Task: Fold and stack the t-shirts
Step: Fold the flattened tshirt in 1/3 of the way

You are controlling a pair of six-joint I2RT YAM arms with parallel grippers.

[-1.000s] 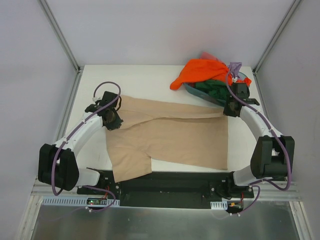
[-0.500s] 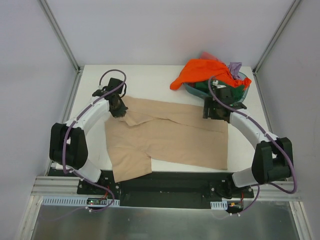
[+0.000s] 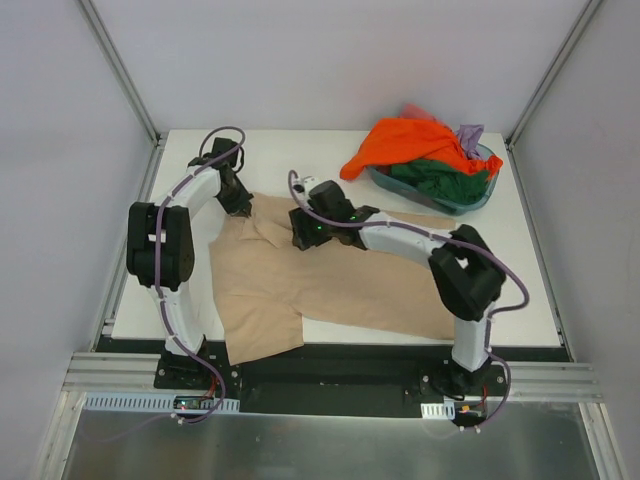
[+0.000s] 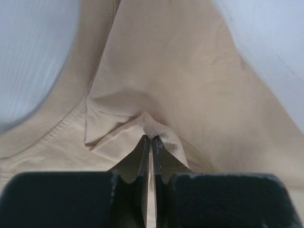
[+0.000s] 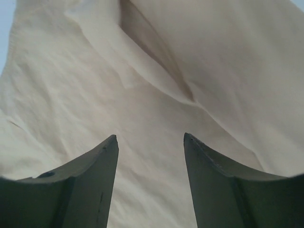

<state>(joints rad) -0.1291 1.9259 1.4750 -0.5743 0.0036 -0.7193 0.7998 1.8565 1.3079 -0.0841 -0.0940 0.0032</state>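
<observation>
A large tan t-shirt [image 3: 370, 285] lies spread over the middle of the white table. My left gripper [image 3: 240, 205] is at its far left corner. In the left wrist view the left gripper [image 4: 150, 137] is shut on a small raised fold of the tan cloth [image 4: 180, 61]. My right gripper [image 3: 300, 232] reaches across to the shirt's upper left part. Its jaws stand open just above the wrinkled cloth [image 5: 71, 95], and the right gripper [image 5: 151, 137] holds nothing. An orange shirt [image 3: 400, 145], a dark green one [image 3: 445, 180], a lilac one [image 3: 470, 133] and a red one [image 3: 415, 108] are heaped at the far right.
A teal plastic basin [image 3: 470, 205] at the far right corner holds the heap of shirts, with the orange one spilling over its left side. Bare white table [image 3: 300, 160] shows behind the tan shirt. Grey walls and metal posts close in the table.
My right arm has swung from beside the basin leftward across the tan shirt and its jaws have opened. My left gripper has moved toward the far edge, still pinching the cloth.
</observation>
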